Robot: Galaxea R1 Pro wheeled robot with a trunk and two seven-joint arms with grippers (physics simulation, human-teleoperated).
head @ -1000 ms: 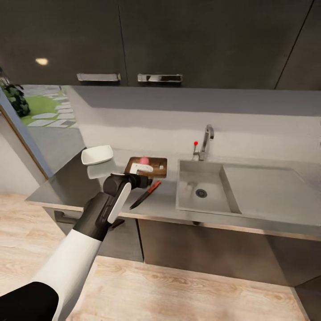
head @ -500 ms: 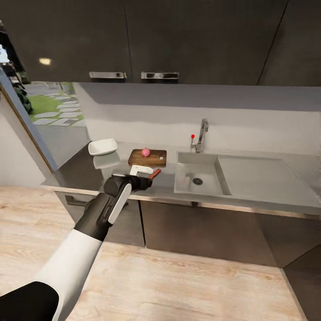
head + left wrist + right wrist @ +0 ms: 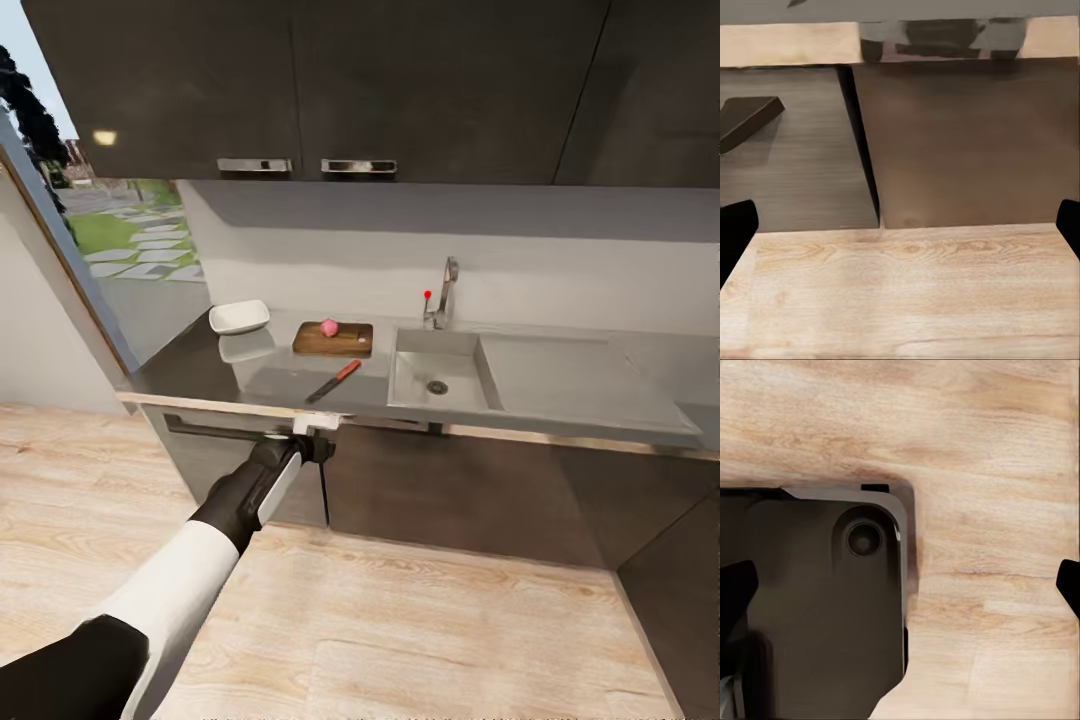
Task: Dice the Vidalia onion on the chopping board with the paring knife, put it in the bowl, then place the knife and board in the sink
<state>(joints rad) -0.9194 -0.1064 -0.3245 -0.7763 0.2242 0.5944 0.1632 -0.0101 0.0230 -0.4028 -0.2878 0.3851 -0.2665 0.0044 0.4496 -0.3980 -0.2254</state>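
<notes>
Onion (image 3: 328, 328) sits on board (image 3: 333, 339); left gripper (image 3: 316, 427) extended, spread.

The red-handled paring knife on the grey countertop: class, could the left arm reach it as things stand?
Probably not yet. The left gripper hangs before the countertop's front edge, short of the red-handled paring knife; nothing blocks the way.
</notes>
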